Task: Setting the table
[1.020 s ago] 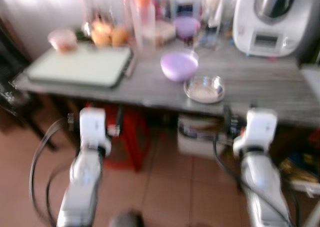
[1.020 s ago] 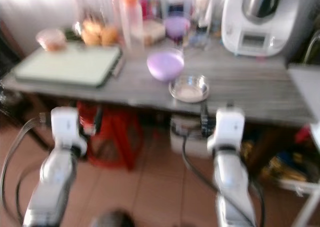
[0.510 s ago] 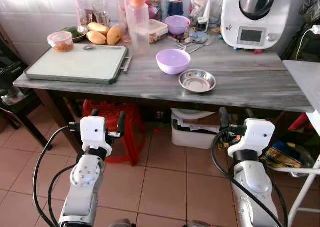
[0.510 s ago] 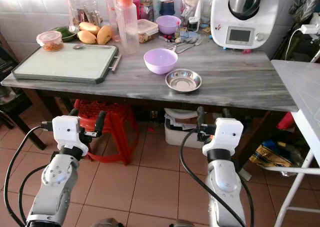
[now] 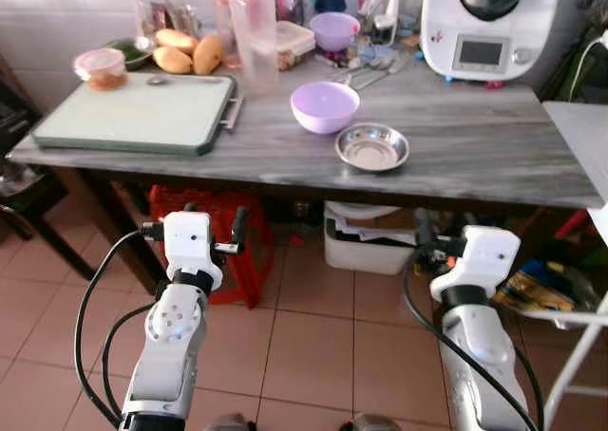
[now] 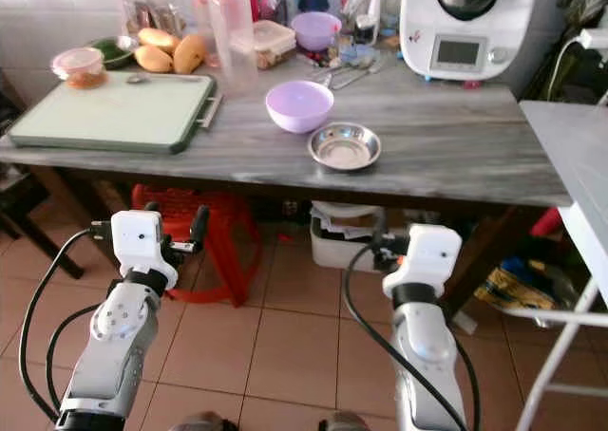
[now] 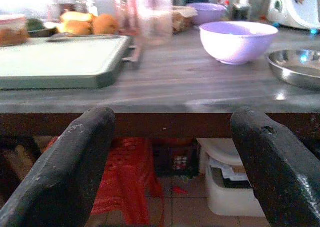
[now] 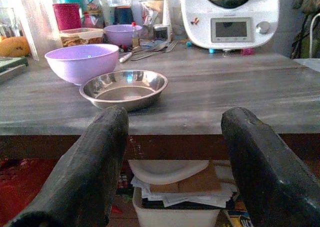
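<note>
— Right wrist view: where are the dishes?
— The steel dish (image 8: 124, 89) sits near the table (image 5: 475, 156) front edge, the lilac bowl (image 5: 325, 105) just beyond on its left.
— Anything picked up?
— No. Both the left gripper (image 7: 172, 172) and right gripper (image 8: 175, 172) hover in front of the table's edge, jaws spread wide and empty.
— So progress?
— Barely begun, I'd judge; everything remains to be laid out.
— And further out?
— A cutting board (image 5: 133, 113) far left, a white kitchen machine (image 5: 489, 23) far right.

the white kitchen machine (image 5: 489, 23) is cut off above; the bottles (image 5: 249, 13) behind the table lose their tops.
</note>
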